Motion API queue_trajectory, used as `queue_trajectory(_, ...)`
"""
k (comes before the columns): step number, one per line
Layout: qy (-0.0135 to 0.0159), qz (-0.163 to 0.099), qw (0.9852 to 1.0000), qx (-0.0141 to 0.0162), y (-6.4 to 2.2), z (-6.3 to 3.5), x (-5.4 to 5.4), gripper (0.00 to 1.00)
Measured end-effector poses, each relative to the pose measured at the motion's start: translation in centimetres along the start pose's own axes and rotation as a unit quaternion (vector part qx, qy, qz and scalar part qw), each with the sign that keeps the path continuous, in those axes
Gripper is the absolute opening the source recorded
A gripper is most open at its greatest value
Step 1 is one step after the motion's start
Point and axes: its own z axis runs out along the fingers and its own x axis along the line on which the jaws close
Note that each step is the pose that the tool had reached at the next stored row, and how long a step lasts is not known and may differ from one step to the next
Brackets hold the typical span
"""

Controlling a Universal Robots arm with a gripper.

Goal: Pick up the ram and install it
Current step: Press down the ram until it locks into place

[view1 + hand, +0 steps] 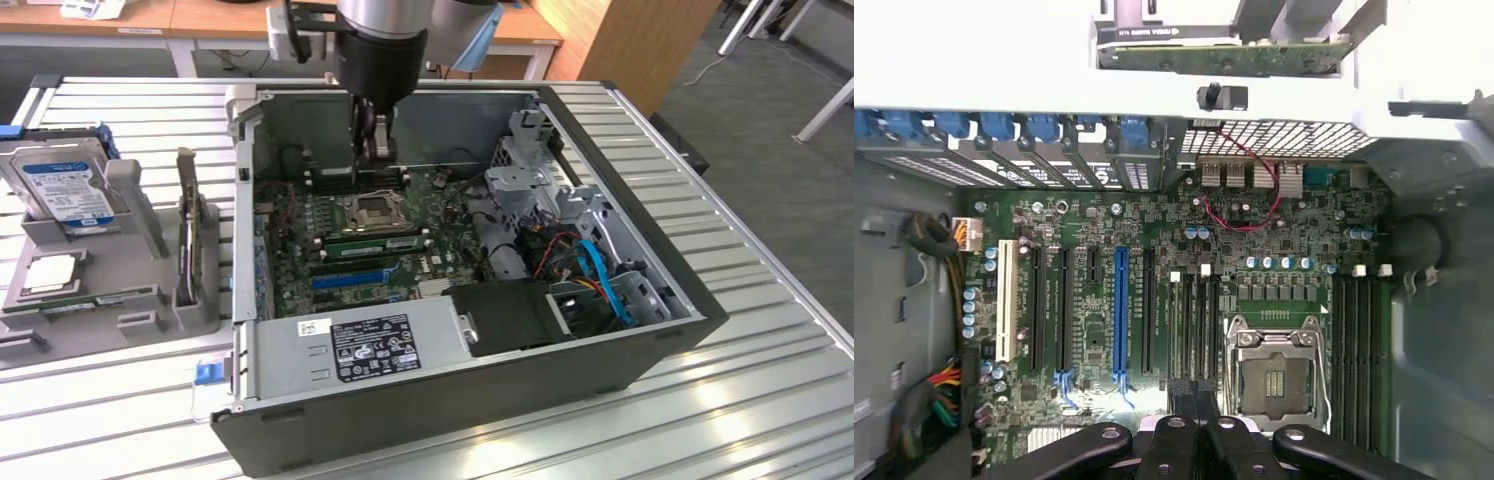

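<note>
1. Your gripper [378, 150] hung inside the open computer case [534, 400], high over the motherboard. Its jaws were shut tight, fingertips together, as the wrist view [1199, 440] also showed.
2. You had no green board showing between those jaws in either view. Whether something thin was pinched edge-on there, I could not tell.
3. Directly under the jaws ran the black memory slots [1194, 330]. They lay on the near side of the CPU socket [374, 208] as the exterior view has it. Some slots looked empty in the wrist view.
4. On the same side of the socket as the jaws, green sticks [378, 240] sat already seated in their own slots.
5. The one loose stick I could make out, and so my reading of the ram [96, 300], lay flat in the grey fixture [147, 320]. That put it outside the case, well apart from the jaws, towards the exterior view's left and nearer that camera.
6. Its long axis ran across the exterior view, roughly parallel to the slots beneath your jaws. The case wall stood between it and the jaws.
7. Beyond it in the same fixture stood the blue-labelled hard drive [60, 185], equally far from the jaws.
8. You had one arm only, so nearness was no choice.
</note>
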Motion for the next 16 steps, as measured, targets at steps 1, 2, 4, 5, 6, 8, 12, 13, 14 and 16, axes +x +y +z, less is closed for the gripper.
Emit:
queue_trajectory(1, 0.0001, 0.000, 1.0000, 0.0000, 0.01, -0.25, 0.0, 0.10)
queue_trajectory(2, 0.0002, 0.000, 1.0000, 0.0000, 0.02, -0.49, 0.0, 0.10)
queue_trajectory(4, 0.0004, 0.000, 1.0000, 0.0000, 0.03, -0.81, 0.0, 0.10)
queue_trajectory(5, 0.0003, 0.000, 1.0000, 0.0000, 0.03, -0.81, 0.0, 0.10)
queue_trajectory(6, 0.0003, 0.000, 1.0000, 0.0000, 0.03, -0.81, 0.0, 0.10)
queue_trajectory(8, 0.0003, 0.000, 1.0000, 0.0000, 0.03, -0.81, 0.0, 0.10)
queue_trajectory(12, 0.0007, 0.000, 1.0000, -0.0001, -0.24, -0.83, 0.0, 0.10)
queue_trajectory(13, 0.0007, 0.000, 1.0000, -0.0001, -0.50, -0.84, 0.0, 0.10)
queue_trajectory(14, 0.0007, 0.000, 1.0000, -0.0001, -0.78, -0.84, 0.0, 0.10)
queue_trajectory(16, 0.0007, 0.000, 1.0000, -0.0002, -1.34, -0.87, 0.0, 0.10)
